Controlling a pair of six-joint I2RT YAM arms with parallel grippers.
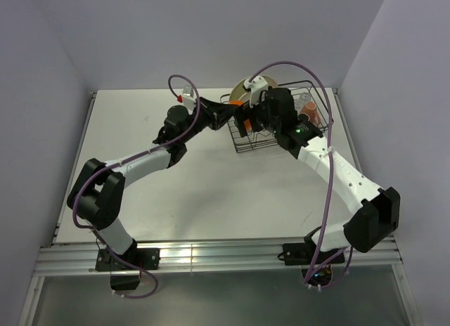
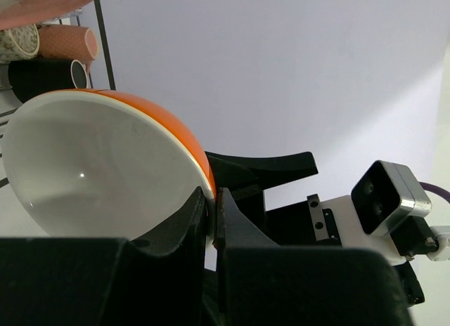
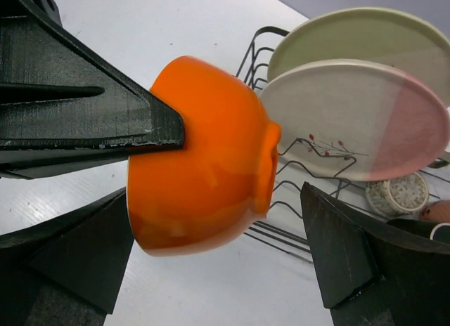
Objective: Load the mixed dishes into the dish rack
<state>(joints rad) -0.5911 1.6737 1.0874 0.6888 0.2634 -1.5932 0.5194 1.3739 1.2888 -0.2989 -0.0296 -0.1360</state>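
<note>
left gripper (image 2: 213, 196): closest thing in left wrist view, fingers pinched shut on the bowl's rim, one pad inside and one outside
bowl (image 2: 91, 178): orange outside, white inside. Held up on edge off the table, at the left end of the dish rack (image 3: 264, 41)
bowl axis: roughly level. The foot points toward the plates, and the open white side faces back at the left wrist camera
right gripper (image 3: 218, 199): jaws wide apart, one finger on each side of the bowl, touching nothing as far as I can tell
rack contents: cream plate (image 3: 351, 34) and cream-and-pink plate (image 3: 351, 122) stand upright in the dividers. A small cup (image 3: 401, 196) and the pink mug (image 2: 67, 39) lie beyond them
key relation: the free slot lies just past the bowl's foot, in front of the pink plate, so the bowl goes foot-first toward the plates
nearer arm: both are at the bowl, but only the left has it
step (judgement): either slot the bowl in or hand it over – cannot tell which
risk: the bowl's foot knocking the cream-and-pink plate
</note>
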